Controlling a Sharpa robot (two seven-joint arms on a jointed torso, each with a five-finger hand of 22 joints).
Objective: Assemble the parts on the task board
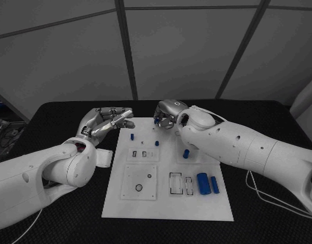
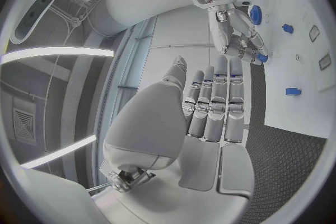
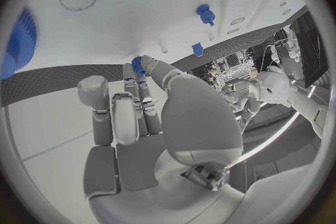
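Right hand [image 1: 167, 113] is sitting at the top edge of the task board [image 1: 170, 203], upper middle of the head view, and it's pinching a small blue part [image 3: 138, 65] at its fingertips, with the part hovering right over the white board surface in the right wrist view. You can catch that same part poking out under the fingers in the left wrist view too [image 2: 261, 57].

Left hand [image 1: 110, 122] is hanging just off the board's upper-left corner, fingers stretched out straight and a bit apart, holding nothing.

Moving out over the board: a small blue peg [image 1: 132, 136] is standing near the top left, another blue piece [image 1: 187, 153] is sitting right of center, and two bigger blue cylinders [image 1: 202, 183] are lying side by side in the lower right, next to the rectangular slots [image 1: 175, 183]. A round recess [image 1: 139, 188] is showing lower left.
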